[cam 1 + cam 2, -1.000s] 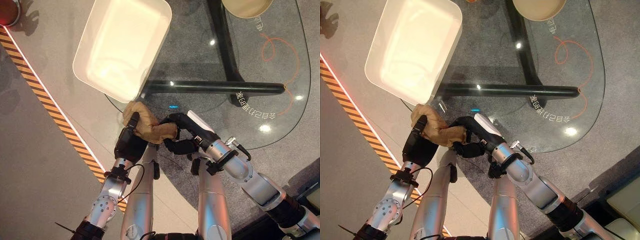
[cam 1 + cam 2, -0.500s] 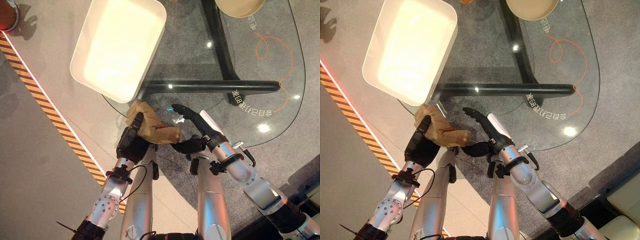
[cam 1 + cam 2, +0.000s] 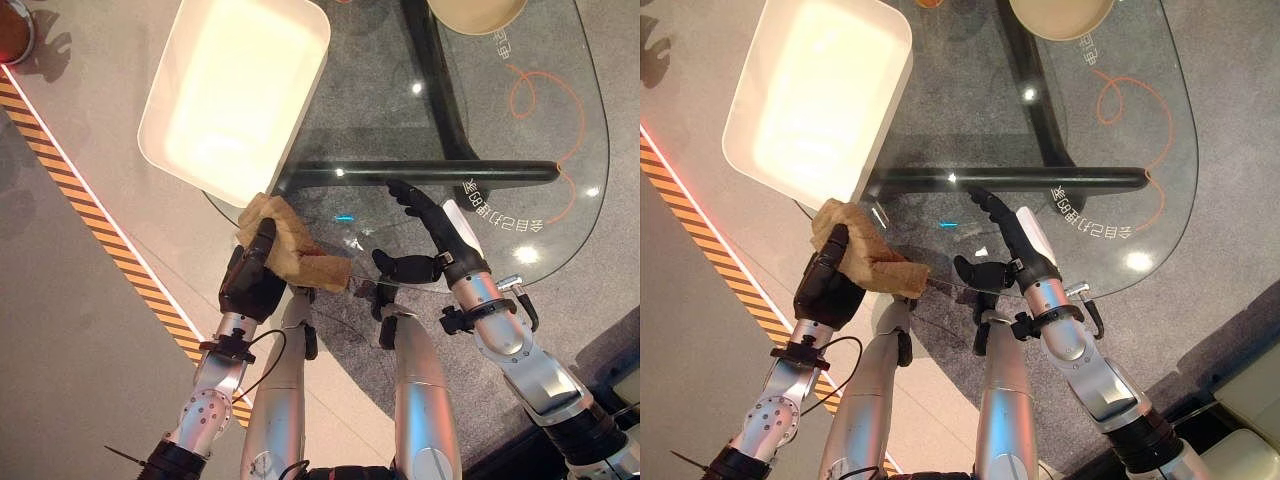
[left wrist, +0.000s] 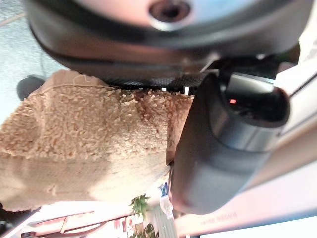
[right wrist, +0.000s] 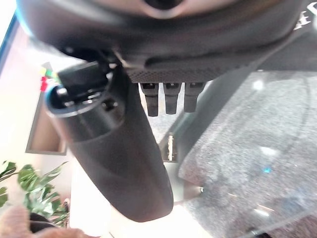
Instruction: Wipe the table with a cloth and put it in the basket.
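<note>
Tan cloth (image 3: 290, 245), nubbly and looped like terry, bunched into a lumpy wad with one flat corner trailing toward the right. Held in the left hand (image 3: 250, 283), dark thumb and fingers curled round it, at the near-left edge of the glass table (image 3: 560, 150). Pile seen close in the left wrist view (image 4: 89, 134): coarse, pebbly, with a smoother hemmed band along one side.

Just beyond the cloth, white basket (image 3: 235, 95): rectangular tub, rounded corners, smooth glossy walls, plain inside, its near corner almost touching the wad and overhanging the table's left end.

To the right, right hand (image 3: 1012, 240) apart from the cloth, fingers straight and spread over the glass, thumb out to the side, holding nothing.

Table top clear, rounded outline, with orange looping line art and a row of white characters printed near the right end; not legible enough to read. Beneath the glass, black tubular legs (image 3: 430, 172) joining in a T, grey speckled carpet under them.

At the far edge, rim of a round beige bowl (image 3: 475, 12). Along the floor at left, orange-and-black hazard stripe (image 3: 100, 215).
</note>
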{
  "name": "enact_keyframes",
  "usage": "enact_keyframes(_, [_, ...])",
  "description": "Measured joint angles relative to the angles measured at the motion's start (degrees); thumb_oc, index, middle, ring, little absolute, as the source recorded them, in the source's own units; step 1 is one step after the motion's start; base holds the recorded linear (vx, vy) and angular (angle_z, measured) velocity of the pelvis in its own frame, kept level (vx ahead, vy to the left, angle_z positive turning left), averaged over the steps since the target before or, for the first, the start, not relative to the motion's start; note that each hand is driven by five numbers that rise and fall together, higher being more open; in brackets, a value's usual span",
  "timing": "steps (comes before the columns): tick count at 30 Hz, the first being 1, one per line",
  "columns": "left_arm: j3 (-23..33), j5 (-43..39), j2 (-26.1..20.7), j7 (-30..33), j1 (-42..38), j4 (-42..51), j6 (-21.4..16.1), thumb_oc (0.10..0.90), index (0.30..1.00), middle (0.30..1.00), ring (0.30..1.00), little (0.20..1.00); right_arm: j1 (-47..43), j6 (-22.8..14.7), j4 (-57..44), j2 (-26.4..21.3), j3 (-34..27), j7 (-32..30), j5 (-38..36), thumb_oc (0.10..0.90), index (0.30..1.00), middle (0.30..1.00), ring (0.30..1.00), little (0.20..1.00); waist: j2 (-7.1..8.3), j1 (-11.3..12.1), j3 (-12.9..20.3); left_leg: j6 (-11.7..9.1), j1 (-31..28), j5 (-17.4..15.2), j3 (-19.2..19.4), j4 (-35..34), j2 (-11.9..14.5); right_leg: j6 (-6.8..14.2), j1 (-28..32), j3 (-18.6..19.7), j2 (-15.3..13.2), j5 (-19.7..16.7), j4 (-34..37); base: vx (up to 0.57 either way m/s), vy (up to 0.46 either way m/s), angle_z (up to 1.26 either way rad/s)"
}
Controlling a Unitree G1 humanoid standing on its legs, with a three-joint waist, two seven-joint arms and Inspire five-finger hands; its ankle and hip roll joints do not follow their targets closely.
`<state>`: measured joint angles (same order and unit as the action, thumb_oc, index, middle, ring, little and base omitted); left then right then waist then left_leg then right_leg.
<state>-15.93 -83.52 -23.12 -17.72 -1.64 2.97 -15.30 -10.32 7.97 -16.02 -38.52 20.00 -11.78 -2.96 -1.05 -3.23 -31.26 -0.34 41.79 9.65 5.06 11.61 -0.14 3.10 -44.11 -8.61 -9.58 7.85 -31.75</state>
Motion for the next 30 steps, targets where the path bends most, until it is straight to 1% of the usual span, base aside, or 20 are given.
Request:
enact_keyframes(1, [0.51, 1.08, 0.01, -0.77, 0.06, 0.05, -0.75, 0.100, 0.300, 0.300, 0.300, 0.200, 0.37, 0.21, 0.38, 0.10, -0.01, 0.53, -0.04, 0.800, 0.900, 0.900, 0.900, 0.900, 0.00, -0.01, -0.06, 0.05, -0.14, -0.68, 0.05, 0.35, 0.11, 0.06, 0.34, 0.05, 0.10, 0.02, 0.12, 0.02, 0.052, -0.07])
enact_keyframes(5, [2.55, 4.76, -0.64, -1.97, -0.53, 0.94, -4.11, 0.100, 0.300, 0.300, 0.300, 0.200, 2.02, 0.39, 1.11, 0.06, -0.01, 2.49, -1.01, 0.800, 0.900, 0.900, 0.900, 0.900, -0.01, -0.18, -0.05, 0.02, -0.75, -1.16, 1.05, 0.58, 0.06, 0.32, 0.38, 1.11, 0.08, -0.04, -0.01, 0.02, 0.067, -0.09])
enact_keyframes(7, [4.17, 6.42, -0.99, -1.95, -1.38, 1.27, -5.29, 0.100, 0.300, 0.300, 0.300, 0.200, 1.51, 1.16, 2.64, 0.32, 0.37, 3.51, -1.24, 0.800, 0.900, 0.900, 0.900, 0.900, -0.01, -0.23, -0.05, 0.23, -0.78, -1.30, 1.25, 0.58, 0.14, 0.69, 0.30, 1.29, 0.16, 0.20, 0.02, -0.05, 0.064, -0.07])
enact_keyframes(8, [4.61, 7.26, -1.23, -1.93, -1.88, 1.77, -6.07, 0.100, 0.300, 0.300, 0.300, 0.200, 1.79, 1.69, 2.73, 0.25, 0.30, 4.03, -1.24, 0.800, 0.900, 0.900, 0.900, 0.900, -0.01, -0.14, 0.06, 0.18, -0.84, -0.87, 1.33, 0.71, 0.15, 0.33, 0.34, 1.43, 0.23, -0.12, -0.17, -0.04, 0.075, -0.02])
enact_keyframes(10, [6.25, 9.47, -1.88, -1.66, -1.55, 3.10, -7.03, 0.100, 0.300, 0.300, 0.300, 0.200, 2.15, 2.19, 3.70, 0.36, 0.43, 4.99, -1.23, 0.800, 0.900, 0.900, 0.900, 0.900, -0.02, -0.29, 0.02, 0.16, -0.75, -1.57, 1.47, 1.28, 0.24, 0.70, 0.35, 1.55, 0.23, 0.22, 0.06, 0.06, 0.093, -0.04])
enact_keyframes(11, [6.79, 10.82, -2.14, -1.19, -2.30, 3.15, -7.73, 0.100, 0.300, 0.300, 0.300, 0.200, 2.09, 2.91, 3.90, 0.51, 0.43, 5.54, -1.20, 0.800, 0.900, 0.900, 0.900, 0.900, -0.03, 0.00, 0.03, 0.19, -0.74, -1.27, 1.72, 1.30, 0.26, 0.41, 0.12, 1.90, 0.28, 0.04, -0.42, 0.02, 0.085, -0.06])
enact_keyframes(12, [7.38, 11.75, -2.12, -0.29, -2.96, 3.54, -7.95, 0.100, 0.300, 0.300, 0.300, 0.200, 1.79, 3.08, 4.03, 0.73, 0.51, 5.94, -1.16, 0.800, 0.900, 0.900, 0.900, 0.900, -0.04, -0.05, 0.01, 0.11, -0.64, -1.78, 1.75, 1.41, 0.26, 0.77, 0.03, 2.01, 0.26, 0.34, -0.11, 0.09, 0.099, -0.05])
enact_keyframes(13, [7.78, 13.11, -2.09, 0.89, -3.57, 3.62, -8.20, 0.100, 0.300, 0.300, 0.300, 0.200, 1.54, 3.61, 4.08, 0.96, 0.59, 6.25, -1.12, 0.800, 0.900, 0.900, 0.900, 0.900, -0.03, 0.03, 0.03, 0.06, -0.58, -1.32, 1.88, 1.43, 0.24, 0.40, -0.17, 2.38, 0.35, -0.01, -0.57, -0.05, 0.047, -0.07])
enact_keyframes(14, [8.29, 14.90, -2.19, 3.52, -4.24, 3.67, -8.39, 0.100, 0.300, 0.300, 0.300, 0.200, 0.74, 4.39, 4.46, 1.26, 0.97, 7.08, -1.05, 0.800, 0.900, 0.900, 0.900, 0.900, -0.08, -0.12, -0.02, 0.13, -0.67, -1.94, 2.20, 1.65, 0.20, 0.81, -0.32, 2.57, 0.26, 0.44, -0.52, 0.02, 0.078, -0.08])
enact_keyframes(19, [8.57, 21.61, -2.31, 10.42, -9.47, 3.69, -8.98, 0.100, 0.300, 0.300, 0.300, 0.200, -2.27, 7.19, 5.12, 1.40, 2.56, 8.34, -1.03, 0.800, 0.900, 0.900, 0.900, 0.900, -0.15, -0.35, -0.01, -0.17, 0.56, -1.73, 2.34, 1.65, 0.13, 0.38, -1.97, 3.11, 0.32, 0.10, -1.18, 0.02, 0.101, -0.04])
enact_keyframes(21, [8.57, 24.11, -2.59, 13.01, -11.02, 2.92, -9.08, 0.100, 0.300, 0.300, 0.300, 0.200, -4.06, 8.14, 6.53, 1.45, 3.36, 8.69, -1.05, 0.800, 0.900, 0.900, 0.900, 0.900, -0.16, -0.30, -0.02, 0.10, 0.71, -1.56, 2.67, 1.72, 0.11, 0.37, -2.36, 3.48, 0.34, 0.09, -1.33, 0.03, 0.088, -0.06])
enact_keyframes(24, [8.72, 28.67, -3.09, 18.90, -13.90, 1.52, -10.33, 0.100, 0.300, 0.300, 0.300, 0.200, -5.93, 9.61, 7.20, 1.42, 4.45, 9.22, -1.15, 0.800, 0.900, 0.900, 0.900, 0.900, -0.18, -0.34, -0.03, 0.21, 0.77, -1.65, 3.37, 2.03, 0.11, 0.38, -2.78, 4.33, 0.35, 0.09, -1.72, 0.05, 0.100, -0.06])
enact_keyframes(27, [9.89, 31.81, -3.85, 23.04, -15.05, 0.54, -11.07, 0.100, 0.300, 0.300, 0.300, 0.200, -7.12, 10.56, 7.79, 1.54, 5.46, 9.44, -1.50, 0.800, 0.900, 0.900, 0.900, 0.900, -0.21, -0.55, -0.04, 0.27, 0.99, -2.33, 3.76, 3.05, 0.22, 0.45, -3.03, 4.69, 0.39, 0.19, -2.21, 0.06, 0.125, -0.07])
enact_keyframes(28, [10.18, 32.25, -4.27, 23.89, -15.34, 0.33, -11.17, 0.100, 0.300, 0.300, 0.300, 0.200, -7.44, 10.80, 8.04, 1.59, 5.61, 9.47, -1.58, 0.800, 0.900, 0.900, 0.900, 0.900, -0.28, -0.62, -0.05, -0.09, 1.21, -3.08, 3.76, 3.45, 0.30, 0.50, -3.11, 4.72, 0.44, 0.39, -2.28, 0.11, 0.128, -0.04])
enact_keyframes(30, [10.47, 34.08, -4.65, 26.80, -16.52, -1.13, -11.26, 0.100, 0.300, 0.300, 0.300, 0.200, -7.63, 12.08, 8.75, 1.61, 5.89, 9.62, -1.62, 0.800, 0.900, 0.900, 0.900, 0.900, -0.26, -0.64, -0.04, 0.23, 1.42, -2.85, 3.92, 4.09, 0.36, 0.40, -3.25, 4.99, 0.46, 0.31, -2.60, -0.02, 0.045, -0.02])
